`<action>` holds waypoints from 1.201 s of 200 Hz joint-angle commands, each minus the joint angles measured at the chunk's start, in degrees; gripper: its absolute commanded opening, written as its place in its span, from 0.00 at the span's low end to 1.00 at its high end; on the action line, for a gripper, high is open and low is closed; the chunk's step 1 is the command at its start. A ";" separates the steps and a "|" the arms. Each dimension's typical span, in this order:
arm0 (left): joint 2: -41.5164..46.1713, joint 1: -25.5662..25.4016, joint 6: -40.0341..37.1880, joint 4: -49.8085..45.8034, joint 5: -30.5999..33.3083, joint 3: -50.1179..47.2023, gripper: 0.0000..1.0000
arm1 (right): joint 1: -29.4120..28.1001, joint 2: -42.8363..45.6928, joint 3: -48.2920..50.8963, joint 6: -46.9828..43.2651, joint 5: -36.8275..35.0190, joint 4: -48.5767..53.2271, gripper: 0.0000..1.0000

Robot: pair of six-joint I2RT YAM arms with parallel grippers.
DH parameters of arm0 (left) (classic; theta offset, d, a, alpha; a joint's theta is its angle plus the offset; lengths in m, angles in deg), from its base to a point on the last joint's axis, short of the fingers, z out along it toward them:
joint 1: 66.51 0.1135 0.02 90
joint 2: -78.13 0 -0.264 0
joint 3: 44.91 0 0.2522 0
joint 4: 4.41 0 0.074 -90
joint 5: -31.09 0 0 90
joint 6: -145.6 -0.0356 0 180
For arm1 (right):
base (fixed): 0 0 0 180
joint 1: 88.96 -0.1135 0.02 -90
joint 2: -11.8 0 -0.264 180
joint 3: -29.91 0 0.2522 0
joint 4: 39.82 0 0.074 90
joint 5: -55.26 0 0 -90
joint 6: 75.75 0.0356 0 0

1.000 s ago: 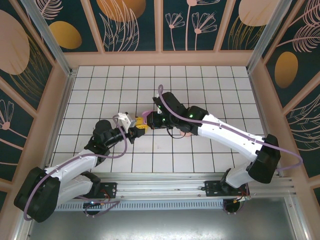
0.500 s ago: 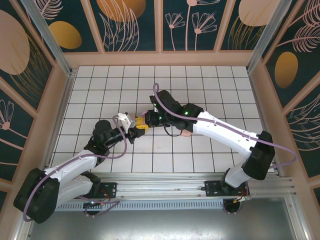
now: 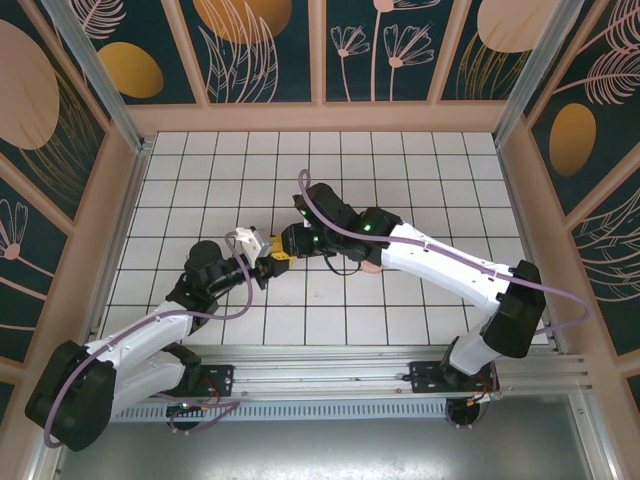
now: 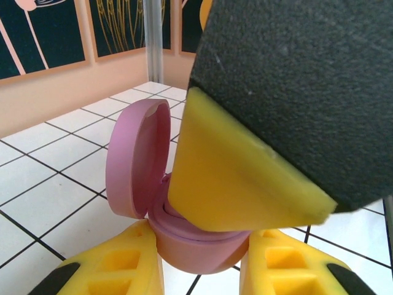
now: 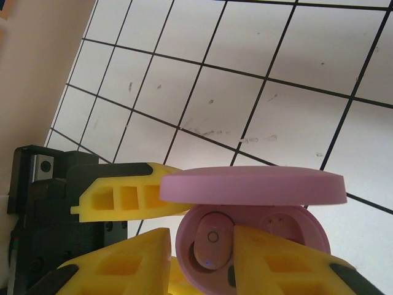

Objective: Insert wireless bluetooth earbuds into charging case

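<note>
Earbud point(image 5: 212, 237), one, pale pink, in one open case point(image 5: 252, 185), left end effector point(image 4: 199, 263) clamping it, right end effector point(image 5: 203, 247) slightly parted.

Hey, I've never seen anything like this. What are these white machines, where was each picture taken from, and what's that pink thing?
These are two robot arms, the left arm and the right arm, bolted at the near edge of a white tiled table. The wide picture comes from a fixed camera above and behind them. The other two come from a camera on each wrist, so the yellow fingers at the bottom are that arm's own. The left gripper is clamped on a pink charging case with its lid open. The right gripper reaches in from above, fingers slightly apart around a pink earbud seated in one socket; whether they grip it is unclear. The other socket is empty.
</note>
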 commanded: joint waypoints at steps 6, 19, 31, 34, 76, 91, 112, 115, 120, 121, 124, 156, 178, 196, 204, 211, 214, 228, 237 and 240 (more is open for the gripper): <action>1.61 -0.37 -0.87 1.69 -0.25 -0.26 0.00 | -0.99 0.58 -1.74 -0.09 0.31 2.00 0.33; 1.74 -0.30 -0.94 1.41 0.12 -0.37 0.00 | -0.98 1.05 -2.14 -0.09 -0.04 2.36 0.32; 1.90 -0.33 -0.70 1.35 0.55 -0.72 0.00 | -0.98 1.85 -2.66 -0.42 -0.58 2.73 0.32; 1.92 -0.34 -0.63 1.38 0.66 -0.78 0.00 | -1.00 2.10 -2.84 -0.56 -0.72 2.81 0.32; 1.65 -0.32 2.21 3.89 0.84 -2.65 0.00 | 0.03 6.40 -3.68 -2.29 -2.58 3.82 0.33; 1.82 -0.32 2.80 4.10 1.12 -3.20 0.00 | 1.55 8.21 -3.18 -2.38 -2.60 4.13 0.33; 2.51 -0.37 2.88 3.71 1.59 -3.68 0.00 | 4.74 10.92 -1.59 -2.86 -2.07 4.54 0.33; 2.65 -0.32 2.88 3.67 1.66 -3.79 0.00 | 5.35 11.28 -1.25 -2.90 -1.99 4.66 0.33; 2.90 -0.36 2.91 3.53 1.71 -3.84 0.00 | 6.54 11.82 -0.72 -2.89 -1.98 4.97 0.33; 2.89 -0.36 2.87 3.51 1.72 -3.85 0.00 | 6.78 11.95 -0.62 -2.90 -1.98 5.01 0.33; 3.05 -0.32 2.83 3.45 1.83 -3.90 0.00 | 7.66 12.19 -0.20 -2.97 -1.98 5.23 0.33; 3.90 -0.36 3.05 3.05 2.22 -4.59 0.00 | 18.42 13.02 5.21 -4.76 2.76 6.55 0.34; 4.12 -0.32 3.18 2.92 2.26 -5.16 0.00 | 23.90 10.79 7.86 -6.61 3.09 5.87 0.34; 4.34 -0.35 3.27 2.88 2.54 -5.47 0.00 | 26.63 7.38 8.61 -7.49 3.48 4.86 0.33; 4.54 -0.36 3.33 2.79 2.70 -5.53 0.00 | 26.68 5.60 8.62 -8.04 3.31 4.01 0.32; 4.71 -0.37 3.28 2.78 2.82 -5.62 0.00 | 26.65 3.90 8.61 -8.59 3.00 3.27 0.32; 4.76 -0.32 3.27 2.70 2.85 -5.62 0.00 | 27.47 3.16 8.51 -8.88 2.88 2.90 0.32; 5.04 -0.36 3.11 2.32 3.17 -5.71 0.00 | 28.70 -0.87 7.37 -10.51 2.53 1.92 0.30; 5.15 -0.29 3.00 1.96 3.33 -5.87 0.00 | 28.73 -3.84 5.87 -11.79 2.12 1.81 0.28; 5.17 -0.30 2.92 1.85 3.38 -5.85 0.00 | 28.73 -4.92 5.48 -12.36 1.96 1.75 0.27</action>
